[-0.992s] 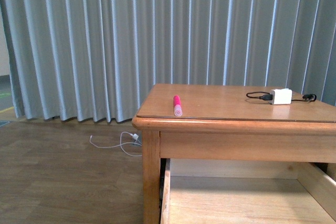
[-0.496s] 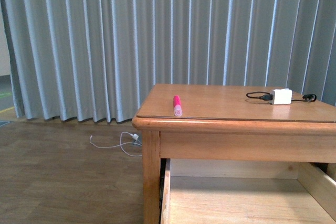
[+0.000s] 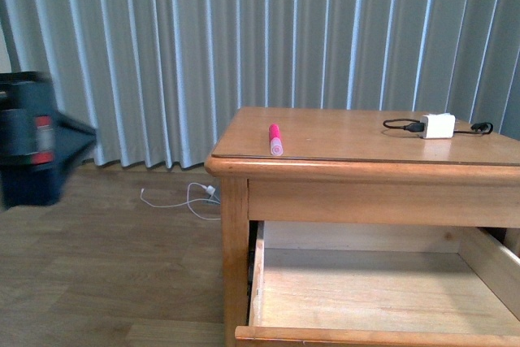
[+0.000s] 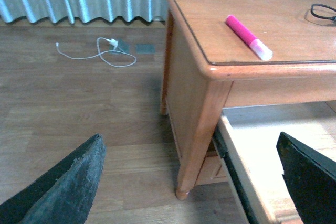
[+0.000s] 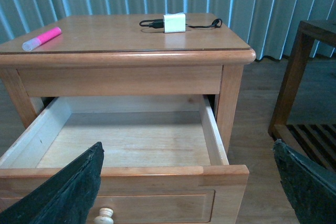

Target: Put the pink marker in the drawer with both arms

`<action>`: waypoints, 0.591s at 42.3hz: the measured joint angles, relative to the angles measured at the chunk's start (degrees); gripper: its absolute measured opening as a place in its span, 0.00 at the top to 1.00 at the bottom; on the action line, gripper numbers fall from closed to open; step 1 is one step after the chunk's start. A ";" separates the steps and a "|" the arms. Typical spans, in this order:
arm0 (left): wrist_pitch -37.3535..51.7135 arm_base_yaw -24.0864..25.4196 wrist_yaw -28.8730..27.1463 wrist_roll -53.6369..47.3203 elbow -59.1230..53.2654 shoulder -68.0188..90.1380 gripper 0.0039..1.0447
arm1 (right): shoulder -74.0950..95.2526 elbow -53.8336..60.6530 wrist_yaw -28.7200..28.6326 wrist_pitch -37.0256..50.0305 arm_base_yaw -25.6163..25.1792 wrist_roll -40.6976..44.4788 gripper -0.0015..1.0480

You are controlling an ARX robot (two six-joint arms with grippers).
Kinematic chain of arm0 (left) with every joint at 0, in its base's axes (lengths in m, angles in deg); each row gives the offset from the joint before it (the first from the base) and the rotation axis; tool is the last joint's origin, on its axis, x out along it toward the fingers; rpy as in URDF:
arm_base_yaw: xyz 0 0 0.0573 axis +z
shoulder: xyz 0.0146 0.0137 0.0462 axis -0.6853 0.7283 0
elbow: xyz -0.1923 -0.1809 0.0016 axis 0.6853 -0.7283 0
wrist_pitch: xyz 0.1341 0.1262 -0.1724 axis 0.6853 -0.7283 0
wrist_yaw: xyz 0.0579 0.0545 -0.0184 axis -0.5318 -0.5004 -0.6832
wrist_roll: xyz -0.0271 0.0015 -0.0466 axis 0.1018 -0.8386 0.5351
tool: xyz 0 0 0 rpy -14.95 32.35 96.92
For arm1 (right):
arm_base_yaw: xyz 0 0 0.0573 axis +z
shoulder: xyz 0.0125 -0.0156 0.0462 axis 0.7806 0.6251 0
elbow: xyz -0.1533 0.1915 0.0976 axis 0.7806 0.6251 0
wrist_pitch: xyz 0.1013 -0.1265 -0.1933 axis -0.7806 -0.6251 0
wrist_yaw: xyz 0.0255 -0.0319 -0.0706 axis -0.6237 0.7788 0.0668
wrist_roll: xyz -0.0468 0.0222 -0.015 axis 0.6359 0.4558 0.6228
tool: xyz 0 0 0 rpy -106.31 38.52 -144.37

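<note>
Right wrist view: nothing gripped yet

Wide-spread and empty: left gripper (image 4: 189, 140), right gripper (image 5: 187, 146). Honey-coloured wooden drawer (image 5: 131, 171) stands pulled out, pale inside. Short bright-pink cylinder marker (image 5: 42, 38) lies on the nightstand top (image 5: 131, 38) above the drawer, near the front edge. Risk: an off-centre pinch rolls it off.

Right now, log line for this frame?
pink marker: on nightstand top, ungrasped | drawer: pulled open | left hand: open | right hand: open, facing drawer
</note>
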 joint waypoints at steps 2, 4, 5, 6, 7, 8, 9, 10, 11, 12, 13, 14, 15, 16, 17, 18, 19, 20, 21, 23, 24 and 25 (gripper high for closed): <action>-0.20 -1.99 -0.17 0.04 5.42 5.81 0.06 | 0.00 0.00 0.00 0.00 0.00 0.00 0.08; -1.18 -3.61 -0.42 0.26 11.47 11.23 0.06 | 0.00 0.00 0.00 0.00 0.00 0.00 0.08; -1.53 -4.39 -1.01 0.22 14.36 13.70 0.06 | 0.00 0.00 0.00 0.00 0.00 0.00 0.08; -1.73 -4.87 -1.57 0.24 16.31 15.34 0.06 | 0.00 0.00 0.00 0.00 0.00 0.00 0.08; -2.21 -5.57 -1.99 0.28 19.17 17.66 0.06 | 0.00 0.00 0.00 0.00 0.00 0.00 0.08; -2.86 -6.19 -2.12 0.44 22.01 19.89 0.06 | 0.00 0.00 0.00 0.00 0.00 0.00 0.08; -3.17 -6.54 -2.21 0.48 23.82 21.29 0.06 | 0.00 0.00 0.00 0.00 0.00 0.00 0.08; -3.58 -6.86 -2.60 0.55 25.75 22.73 0.06 | 0.00 0.00 0.00 0.00 0.00 0.00 0.08; -4.02 -7.17 -3.08 0.70 27.56 24.09 0.06 | 0.00 0.00 0.00 0.00 0.00 0.00 0.08; -4.59 -7.43 -3.54 1.07 29.49 25.46 0.06 | 0.00 0.00 0.00 0.00 0.00 0.00 0.08; -5.18 -7.69 -3.72 1.31 31.30 26.77 0.06 | 0.00 0.00 0.00 0.00 0.00 0.00 0.08; -5.75 -7.89 -3.85 1.62 33.11 28.09 0.06 | 0.00 0.00 0.00 0.00 0.00 0.00 0.08; -6.38 -8.11 -4.07 1.95 34.97 29.44 0.06 | 0.00 0.00 0.00 0.00 0.00 0.02 0.08; -7.04 -8.28 -4.35 2.43 36.79 30.73 0.06 | 0.00 0.00 0.00 0.00 0.00 0.00 0.08; -7.72 -8.48 -4.63 2.71 38.60 32.02 0.06 | 0.00 0.00 0.00 0.00 0.00 0.00 0.08; -8.28 -8.66 -4.85 2.95 40.28 33.29 0.06 | 0.00 0.00 0.00 0.00 0.00 0.00 0.08; -8.55 -8.76 -4.94 2.95 41.13 33.90 0.06 | 0.00 0.00 0.00 0.00 0.00 0.02 0.08; -9.03 -8.94 -5.11 3.08 42.75 35.12 0.06 | 0.00 0.00 0.00 0.00 0.00 0.00 0.08; -9.46 -9.09 -5.22 3.23 44.30 36.30 0.06 | 0.00 0.00 0.00 0.00 0.00 0.02 0.08; -10.40 -9.42 -5.92 3.50 47.23 38.56 0.06 | 0.00 0.00 0.00 0.00 0.00 0.02 0.08; -10.78 -9.62 -6.08 3.54 48.54 39.67 0.06 | 0.00 0.00 0.00 0.00 0.00 0.00 0.08; -11.28 -9.84 -6.16 3.58 50.49 41.24 0.06 | 0.00 0.00 0.00 0.00 0.00 0.00 0.08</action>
